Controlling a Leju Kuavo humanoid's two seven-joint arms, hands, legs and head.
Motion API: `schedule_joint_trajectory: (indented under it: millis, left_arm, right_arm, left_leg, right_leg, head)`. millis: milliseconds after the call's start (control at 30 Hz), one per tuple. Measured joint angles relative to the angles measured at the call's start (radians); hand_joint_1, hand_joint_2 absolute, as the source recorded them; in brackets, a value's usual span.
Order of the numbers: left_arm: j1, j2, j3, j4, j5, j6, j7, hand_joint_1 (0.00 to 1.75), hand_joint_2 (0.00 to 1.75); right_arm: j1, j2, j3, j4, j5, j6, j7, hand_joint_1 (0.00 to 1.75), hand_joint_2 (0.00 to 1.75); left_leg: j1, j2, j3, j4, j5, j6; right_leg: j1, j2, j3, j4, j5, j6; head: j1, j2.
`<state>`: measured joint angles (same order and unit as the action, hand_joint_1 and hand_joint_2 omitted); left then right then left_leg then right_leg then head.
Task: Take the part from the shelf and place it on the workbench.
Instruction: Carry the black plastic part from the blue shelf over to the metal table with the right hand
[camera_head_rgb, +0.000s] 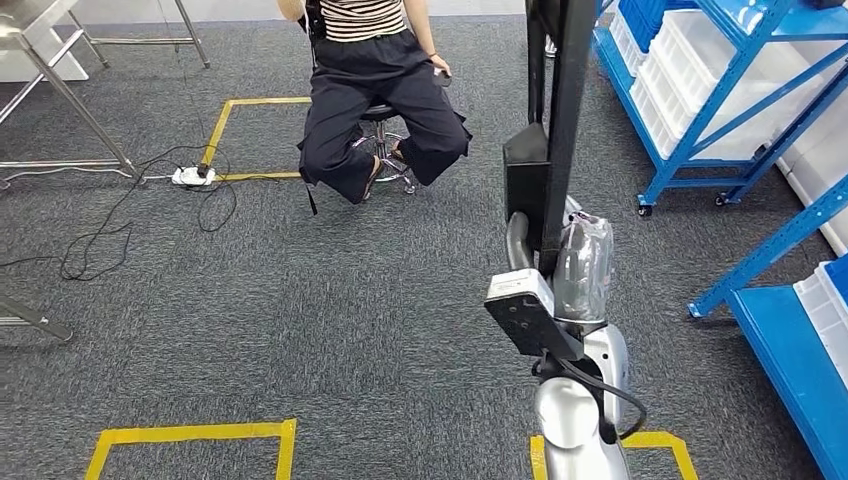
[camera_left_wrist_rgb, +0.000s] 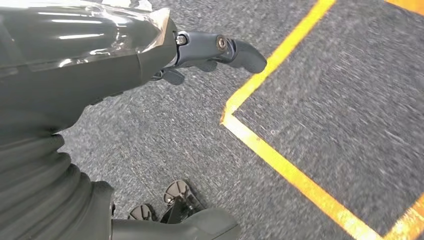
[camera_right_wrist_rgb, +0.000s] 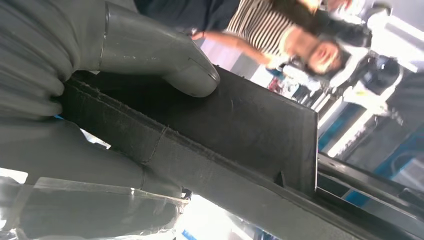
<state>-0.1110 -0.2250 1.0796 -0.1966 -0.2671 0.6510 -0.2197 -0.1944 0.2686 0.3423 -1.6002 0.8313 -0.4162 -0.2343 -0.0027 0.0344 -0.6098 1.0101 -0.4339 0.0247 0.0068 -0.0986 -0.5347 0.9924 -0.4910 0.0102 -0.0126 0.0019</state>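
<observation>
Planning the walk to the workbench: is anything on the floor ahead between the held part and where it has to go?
The right hand holds the black part. Ahead, a seated person on a stool and a power strip with loose cables lie on the carpet. A metal table stands far left; whether it is the workbench, I cannot tell.

Setting: indoor robot test or workshop area. Grey short-pile carpet floor (camera_head_rgb: 300, 300) marked with yellow tape rectangles (camera_head_rgb: 190, 435) outlining stations. Blue steel shelving rack on castors (camera_head_rgb: 700, 130) stocked with white plastic bins (camera_head_rgb: 690, 80); a second blue rack (camera_head_rgb: 800, 350) nearer. Bare metal table frame (camera_head_rgb: 60, 90). White power strip with trailing black cables (camera_head_rgb: 190, 177). Seated person on a wheeled stool (camera_head_rgb: 385, 120) nearby.
</observation>
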Motion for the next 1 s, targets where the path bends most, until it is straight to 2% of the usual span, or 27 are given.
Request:
schedule_joint_trajectory:
  millis: [33, 100, 167, 200, 233, 267, 300, 367, 400, 433, 500, 533, 600, 633, 667, 700, 733, 767, 800, 867, 900, 933, 967, 1000]
  left_arm:
    - [0.0, -0.003, 0.003, 0.0, 0.002, 0.004, -0.001, 0.0, 1.75]
    - [0.0, -0.008, 0.009, 0.0, 0.003, 0.009, -0.003, 0.0, 1.75]
    - [-0.001, -0.011, 0.012, 0.0, 0.003, 0.009, -0.007, 0.0, 1.75]
    - [-0.001, -0.013, 0.012, 0.0, 0.003, 0.009, -0.008, 0.0, 1.75]
    - [-0.001, -0.014, 0.013, 0.0, 0.003, 0.008, -0.009, 0.0, 1.75]
    - [0.0, -0.014, 0.013, 0.0, 0.003, 0.008, -0.009, 0.0, 1.75]
    - [0.0, -0.014, 0.014, 0.0, 0.003, 0.005, -0.009, 0.0, 1.75]
    - [0.0, -0.014, 0.014, 0.0, 0.003, -0.005, -0.011, 0.0, 1.75]
    - [0.0, -0.014, 0.014, 0.0, 0.002, -0.012, -0.013, 0.0, 1.75]
    - [0.001, -0.014, 0.014, 0.0, 0.002, -0.021, -0.015, 0.0, 1.75]
    - [0.004, -0.013, 0.014, 0.0, 0.001, -0.035, -0.018, 0.0, 1.75]
    - [0.007, -0.012, 0.014, 0.0, 0.001, -0.041, -0.018, 0.0, 1.75]
    - [0.008, -0.011, 0.014, 0.0, 0.001, -0.047, -0.02, 0.0, 1.75]
    - [0.008, -0.01, 0.014, 0.0, 0.001, -0.05, -0.02, 0.0, 1.75]
    - [0.007, -0.009, 0.014, 0.0, 0.001, -0.054, -0.021, 0.0, 1.75]
    - [0.006, -0.008, 0.014, 0.0, 0.001, -0.059, -0.023, 0.0, 1.75]
    - [0.007, -0.007, 0.014, 0.0, 0.001, -0.062, -0.024, 0.0, 1.75]
    - [0.008, -0.006, 0.014, 0.0, 0.001, -0.064, -0.025, 0.0, 1.75]
    - [0.008, -0.004, 0.014, 0.0, 0.001, -0.065, -0.026, 0.0, 1.75]
    - [0.008, -0.001, 0.014, 0.0, 0.0, -0.066, -0.028, 0.0, 1.75]
    - [0.007, 0.0, 0.014, 0.0, 0.0, -0.066, -0.029, 0.0, 1.75]
    - [0.006, 0.001, 0.014, 0.0, 0.0, -0.067, -0.03, 0.0, 1.75]
    - [0.005, 0.002, 0.014, 0.0, 0.0, -0.067, -0.03, 0.0, 1.75]
    - [0.005, 0.003, 0.014, 0.0, 0.0, -0.068, -0.031, 0.0, 1.75]
  right_arm:
    - [-0.006, 0.005, 0.001, 0.007, -0.002, 0.002, -0.001, 1.75, 1.75]
    - [-0.016, 0.013, 0.003, 0.017, -0.004, 0.003, -0.005, 1.75, 1.75]
    - [-0.02, 0.014, 0.004, 0.026, -0.007, 0.003, -0.008, 1.75, 1.75]
    - [-0.02, 0.014, 0.004, 0.03, -0.007, 0.003, -0.009, 1.75, 1.75]
    - [-0.019, 0.014, 0.003, 0.034, -0.008, 0.003, -0.009, 1.75, 1.75]
    - [-0.019, 0.014, 0.003, 0.038, -0.008, 0.003, -0.009, 1.75, 1.75]
    - [-0.019, 0.014, 0.003, 0.04, -0.008, 0.003, -0.009, 1.75, 1.75]
    - [-0.021, 0.015, 0.003, 0.043, -0.008, 0.003, -0.009, 1.75, 1.75]
    - [-0.021, 0.015, 0.003, 0.043, -0.007, 0.002, -0.009, 1.75, 1.75]
    - [-0.021, 0.015, 0.002, 0.043, -0.005, 0.002, -0.009, 1.75, 1.75]
    - [-0.022, 0.016, 0.0, 0.044, 0.0, 0.0, -0.009, 1.75, 1.75]
    - [-0.023, 0.018, -0.001, 0.044, 0.002, 0.0, -0.009, 1.75, 1.75]
    - [-0.025, 0.023, -0.003, 0.044, 0.004, -0.001, -0.009, 1.75, 1.75]
    - [-0.026, 0.025, -0.004, 0.044, 0.005, -0.002, -0.009, 1.75, 1.75]
    - [-0.025, 0.026, -0.005, 0.044, 0.006, -0.003, -0.009, 1.75, 1.75]
    - [-0.024, 0.026, -0.007, 0.044, 0.008, -0.004, -0.009, 1.75, 1.75]
    - [-0.023, 0.026, -0.009, 0.044, 0.009, -0.004, -0.009, 1.75, 1.75]
    - [-0.022, 0.026, -0.01, 0.044, 0.011, -0.005, -0.009, 1.75, 1.75]
    - [-0.022, 0.026, -0.01, 0.044, 0.013, -0.005, -0.009, 1.75, 1.75]
    - [-0.022, 0.026, -0.01, 0.044, 0.018, -0.006, -0.008, 1.75, 1.75]
    - [-0.022, 0.026, -0.01, 0.044, 0.021, -0.006, -0.008, 1.75, 1.75]
    - [-0.023, 0.026, -0.01, 0.044, 0.025, -0.006, -0.008, 1.75, 1.75]
    - [-0.023, 0.026, -0.01, 0.044, 0.029, -0.006, -0.008, 1.75, 1.75]
    - [-0.024, 0.026, -0.01, 0.044, 0.033, -0.007, -0.008, 1.75, 1.75]
  left_leg:
    - [0.001, -0.009, 0.001, -0.004, 0.003, 0.006]
    - [0.007, -0.027, 0.005, -0.012, 0.011, 0.02]
    - [0.01, -0.047, 0.004, -0.014, 0.014, 0.027]
    - [0.01, -0.06, 0.002, -0.013, 0.015, 0.027]
    - [0.01, -0.072, 0.002, -0.013, 0.015, 0.027]
    - [0.01, -0.085, 0.002, -0.013, 0.015, 0.027]
    - [0.01, -0.098, 0.003, -0.012, 0.016, 0.026]
    - [0.009, -0.122, 0.003, -0.01, 0.016, 0.022]
    - [0.008, -0.133, 0.001, -0.008, 0.016, 0.017]
    - [0.008, -0.141, -0.003, -0.006, 0.017, 0.011]
    - [0.011, -0.155, -0.011, -0.007, 0.022, -0.002]
    - [0.013, -0.15, -0.014, -0.004, 0.02, -0.008]
    - [0.011, -0.104, -0.036, 0.041, -0.011, -0.017]
    - [0.01, -0.074, -0.06, 0.092, -0.041, -0.02]
    - [0.01, -0.053, -0.092, 0.16, -0.075, -0.023]
    - [0.012, -0.045, -0.124, 0.226, -0.103, -0.026]
    - [0.013, -0.042, -0.147, 0.273, -0.118, -0.028]
    - [0.014, -0.039, -0.153, 0.287, -0.115, -0.029]
    - [0.014, -0.036, -0.136, 0.257, -0.093, -0.028]
    - [0.011, -0.007, -0.057, 0.116, -0.034, -0.023]
    - [0.008, 0.007, -0.023, 0.053, -0.014, -0.018]
    - [0.005, 0.017, -0.002, 0.014, -0.005, -0.012]
    - [0.001, 0.018, 0.004, 0.0, -0.006, -0.007]
    - [-0.001, 0.006, 0.003, 0.0, -0.004, -0.002]
  right_leg:
    - [-0.002, 0.004, -0.002, 0.005, -0.005, 0.004]
    - [-0.006, 0.042, -0.026, 0.06, -0.037, 0.006]
    - [-0.01, 0.084, -0.09, 0.197, -0.096, 0.002]
    - [-0.011, 0.091, -0.124, 0.265, -0.118, 0.002]
    - [-0.011, 0.093, -0.146, 0.305, -0.127, 0.005]
    - [-0.013, 0.094, -0.147, 0.302, -0.118, 0.012]
    - [-0.015, 0.098, -0.127, 0.256, -0.092, 0.021]
    - [-0.023, 0.129, -0.059, 0.106, -0.03, 0.035]
    - [-0.025, 0.143, -0.033, 0.049, -0.008, 0.035]
    - [-0.025, 0.154, -0.02, 0.018, 0.003, 0.032]
    - [-0.021, 0.146, -0.018, 0.011, 0.009, 0.019]
    - [-0.021, 0.138, -0.018, 0.009, 0.012, 0.012]
    - [-0.022, 0.12, -0.016, 0.003, 0.016, -0.001]
    - [-0.022, 0.109, -0.015, 0.002, 0.016, -0.006]
    - [-0.02, 0.098, -0.015, 0.002, 0.015, -0.009]
    - [-0.018, 0.086, -0.015, 0.002, 0.014, -0.011]
    - [-0.016, 0.074, -0.015, 0.003, 0.013, -0.012]
    - [-0.015, 0.062, -0.015, 0.003, 0.013, -0.013]
    - [-0.014, 0.052, -0.014, 0.003, 0.012, -0.013]
    - [-0.011, 0.033, -0.011, 0.003, 0.009, -0.014]
    - [-0.007, 0.025, -0.009, 0.003, 0.007, -0.012]
    - [-0.003, 0.019, -0.009, 0.003, 0.005, -0.01]
    - [0.0, 0.013, -0.008, 0.003, 0.003, -0.006]
    - [0.001, 0.006, -0.007, 0.002, 0.002, -0.003]
  head:
    - [0.0, 0.0]
    - [0.002, 0.0]
    - [0.004, 0.0]
    - [0.005, 0.0]
    - [0.005, 0.0]
    - [0.005, 0.0]
    - [0.005, 0.0]
    - [0.005, 0.0]
    - [0.005, 0.0]
    - [0.005, 0.0]
    - [0.005, 0.0]
    - [0.005, 0.0]
    - [0.0, 0.0]
    - [-0.003, 0.0]
    - [-0.005, 0.0]
    - [-0.006, 0.0]
    - [-0.006, 0.0]
    - [-0.006, 0.0]
    - [-0.006, 0.0]
    - [-0.006, 0.0]
    - [-0.005, 0.0]
    - [-0.004, 0.0]
    - [-0.002, 0.0]
    - [-0.001, 0.0]
